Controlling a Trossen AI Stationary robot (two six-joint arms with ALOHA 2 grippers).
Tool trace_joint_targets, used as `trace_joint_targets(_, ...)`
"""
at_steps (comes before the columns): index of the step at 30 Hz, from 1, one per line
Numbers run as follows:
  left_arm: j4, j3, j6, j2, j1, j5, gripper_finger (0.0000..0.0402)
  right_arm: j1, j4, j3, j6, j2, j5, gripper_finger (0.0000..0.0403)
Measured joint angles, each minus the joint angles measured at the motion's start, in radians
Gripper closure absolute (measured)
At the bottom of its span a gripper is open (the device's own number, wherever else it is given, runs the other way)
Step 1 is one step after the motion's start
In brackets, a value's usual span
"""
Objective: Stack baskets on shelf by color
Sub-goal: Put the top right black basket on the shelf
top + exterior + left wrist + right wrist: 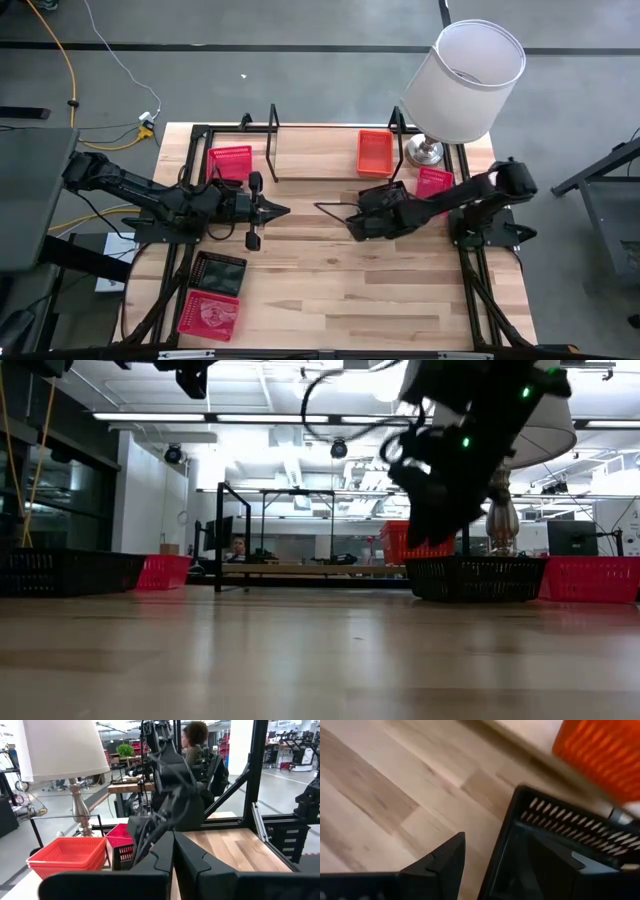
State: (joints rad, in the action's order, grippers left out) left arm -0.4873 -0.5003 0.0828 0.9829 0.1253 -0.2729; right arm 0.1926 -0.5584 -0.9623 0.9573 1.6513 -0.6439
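Right gripper (480, 865) straddles the black plastic mesh basket's (560, 845) wall, fingers parted, likely to grip it; left gripper (173, 862) closed, empty

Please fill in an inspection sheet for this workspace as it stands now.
Surface: light wood table, bare at the front middle.
Job's things: orange basket on the shelf; red basket at the shelf's left end; red basket by the lamp; black basket at the right gripper; black basket and red basket front left.
Clutter: white-shaded lamp at the back right.
Grippers: left gripper shut, empty, mid-table; right gripper open, one finger inside the black basket's wall, one outside.
Cables: yellow and white cables on the floor, left.
Surroundings: a person beyond the table.
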Motion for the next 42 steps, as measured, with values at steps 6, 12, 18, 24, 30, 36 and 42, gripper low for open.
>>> trace_joint_targets(6,0.001,0.000,-0.002,0.000,0.000,0.000,0.0401,-0.019,0.005,0.000,0.093,0.084,0.012,0.0204)
trace_joint_targets(12,0.010,0.000,-0.010,0.000,0.001,0.000,0.0401,-0.025,0.008,0.000,0.120,0.123,-0.013,0.0206)
trace_joint_targets(18,0.015,0.000,-0.031,0.000,0.001,0.000,0.0401,-0.022,0.009,0.000,0.111,0.137,-0.027,0.0279)
trace_joint_targets(24,0.016,0.000,-0.046,0.000,0.001,0.000,0.0401,0.064,0.035,0.000,0.009,0.130,-0.022,0.0389)
trace_joint_targets(30,0.013,-0.002,-0.046,-0.016,0.001,0.000,0.0401,0.206,0.047,-0.097,-0.191,0.124,0.087,0.0398)
trace_joint_targets(36,0.012,-0.002,-0.054,-0.022,0.002,0.000,0.0401,0.298,0.118,-0.231,-0.603,0.124,0.115,0.0401)
trace_joint_targets(42,0.012,-0.002,-0.055,-0.022,0.029,0.000,0.0401,0.241,0.109,-0.263,-0.947,0.123,0.015,0.0402)
